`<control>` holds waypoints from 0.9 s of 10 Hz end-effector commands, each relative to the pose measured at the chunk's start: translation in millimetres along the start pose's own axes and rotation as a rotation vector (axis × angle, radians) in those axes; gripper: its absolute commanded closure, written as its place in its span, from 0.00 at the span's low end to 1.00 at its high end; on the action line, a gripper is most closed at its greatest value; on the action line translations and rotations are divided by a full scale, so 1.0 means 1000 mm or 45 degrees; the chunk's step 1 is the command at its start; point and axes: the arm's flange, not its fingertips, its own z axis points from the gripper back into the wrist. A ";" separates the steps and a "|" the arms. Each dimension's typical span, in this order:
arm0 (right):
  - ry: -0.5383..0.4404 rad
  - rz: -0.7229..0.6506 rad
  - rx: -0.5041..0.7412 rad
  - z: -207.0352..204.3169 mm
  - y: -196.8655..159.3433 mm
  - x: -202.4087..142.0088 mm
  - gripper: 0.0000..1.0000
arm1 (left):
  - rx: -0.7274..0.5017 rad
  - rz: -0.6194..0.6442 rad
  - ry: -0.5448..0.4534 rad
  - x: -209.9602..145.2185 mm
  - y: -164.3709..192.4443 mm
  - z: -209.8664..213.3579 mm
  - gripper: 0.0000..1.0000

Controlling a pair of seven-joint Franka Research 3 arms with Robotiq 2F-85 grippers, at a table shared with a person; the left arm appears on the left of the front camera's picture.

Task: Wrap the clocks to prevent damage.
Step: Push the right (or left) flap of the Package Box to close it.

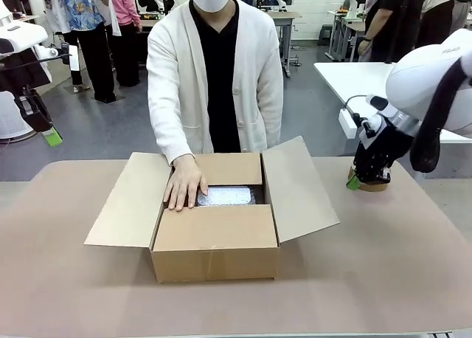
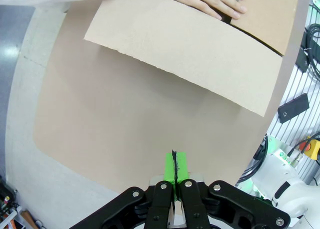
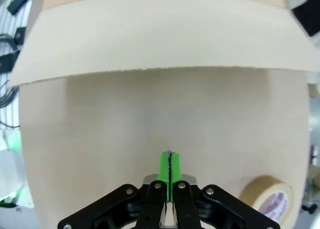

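With my left gripper (image 2: 174,165) and right gripper (image 3: 170,164) both pressed together on nothing, clear of the carton (image 1: 214,238), I fear a reach for the clocks (image 1: 225,196) bundled inside it would hit the person's hand (image 1: 183,183) resting there.

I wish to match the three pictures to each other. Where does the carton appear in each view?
Front view: the carton stands mid-table, flaps open, a person's hand reaching in.
Left wrist view: its left flap slants across the top.
Right wrist view: its right flap spans the top.
Shared landmark: the tan table under it.
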 end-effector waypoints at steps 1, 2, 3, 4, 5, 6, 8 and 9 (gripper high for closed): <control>0.102 -0.127 0.007 0.007 -0.013 -0.001 0.99 | -0.012 0.025 -0.009 0.000 -0.001 0.001 0.99; 0.000 0.000 0.000 0.000 0.000 0.000 0.99 | -0.012 0.025 -0.009 0.000 -0.001 0.001 0.99; 0.000 0.000 0.000 0.000 0.000 0.000 0.99 | -0.012 0.025 -0.009 0.000 -0.001 0.001 0.99; 0.000 0.000 0.000 0.000 0.000 0.000 0.99 | -0.012 0.025 -0.009 0.000 -0.001 0.001 0.99; 0.000 0.000 0.000 0.000 0.000 0.000 0.99 | -0.012 0.025 -0.009 0.000 -0.001 0.001 0.99; 0.048 -0.023 0.001 -0.001 -0.004 0.002 0.99 | -0.012 0.025 -0.009 0.000 -0.001 0.001 0.99; -0.067 0.050 0.091 -0.023 -0.009 0.002 0.99 | -0.012 0.025 -0.009 0.000 -0.001 0.001 0.99; -0.108 0.092 0.086 -0.028 -0.010 0.002 0.99 | -0.012 0.025 -0.009 0.000 -0.001 0.001 0.99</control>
